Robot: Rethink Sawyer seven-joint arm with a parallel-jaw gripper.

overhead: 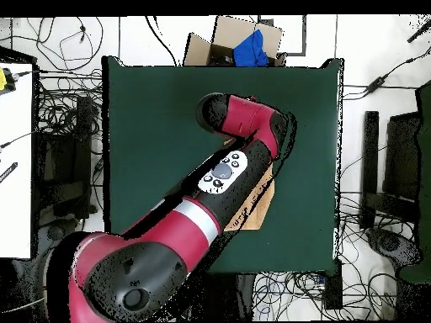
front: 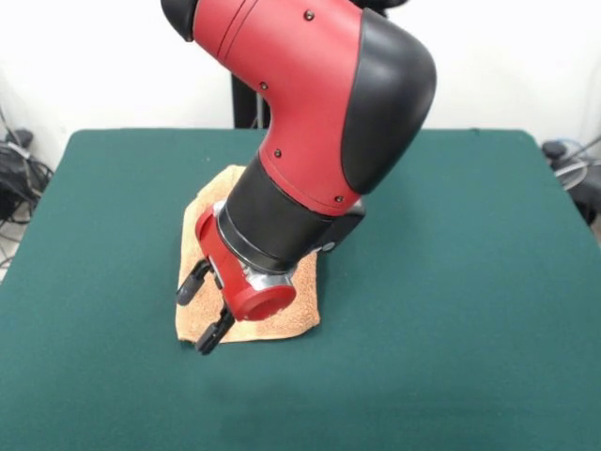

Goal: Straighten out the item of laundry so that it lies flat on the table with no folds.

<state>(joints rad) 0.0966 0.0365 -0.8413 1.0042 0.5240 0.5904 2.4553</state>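
Pincer (front: 205, 314) of the red and black arm hangs with fingers apart over the light orange-tan terry towel's (front: 286, 321) front corner on the dark green felt bench (front: 451, 310). From overhead, the arm hides most of the towel (overhead: 259, 202), right of the bench's (overhead: 151, 126) middle.

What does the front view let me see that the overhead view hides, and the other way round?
Only the front view shows the gripper, its black fingers spread open over the near left edge of the tan towel, and most of the towel's outline. Only the overhead view shows a cardboard box beyond the table. Both show the red and black arm over the towel on the green table.
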